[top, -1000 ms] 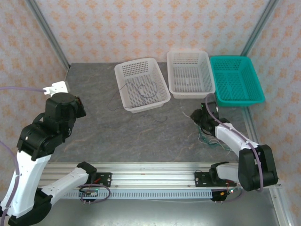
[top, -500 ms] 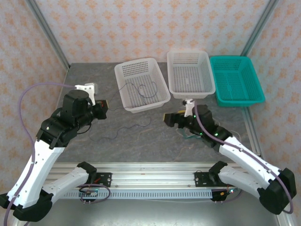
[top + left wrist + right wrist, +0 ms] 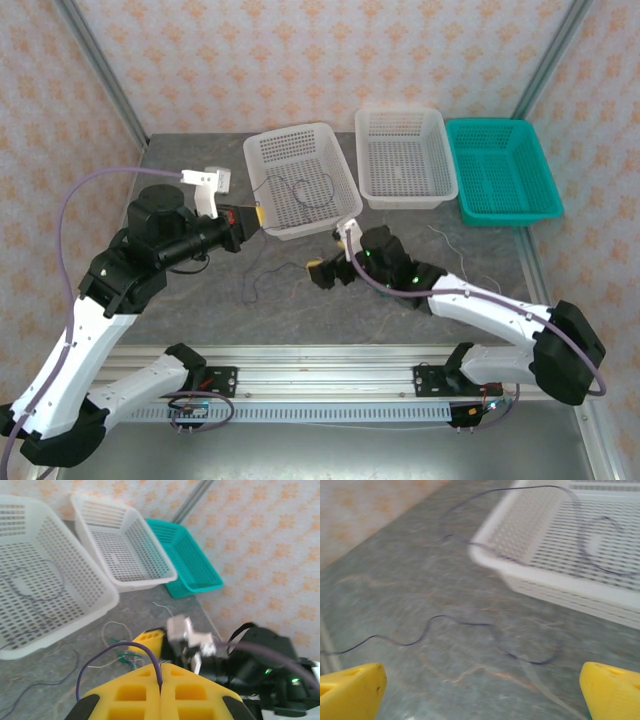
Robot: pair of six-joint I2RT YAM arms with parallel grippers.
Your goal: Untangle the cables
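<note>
Left end effector (image 3: 247, 216), centre-left of the overhead view, is pinched tight on the purple cable (image 3: 158, 667). Right end effector (image 3: 325, 272), mid-frame, gapes wide over the tabletop (image 3: 300, 315). Pulling hard may cinch the white-teal tangle (image 3: 121, 655) or let the thin cable slip free.

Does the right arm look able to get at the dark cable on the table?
Probably yes: the right gripper is open, and the dark cable lies on the table just ahead of it with nothing between them. The white basket sits further back.
</note>
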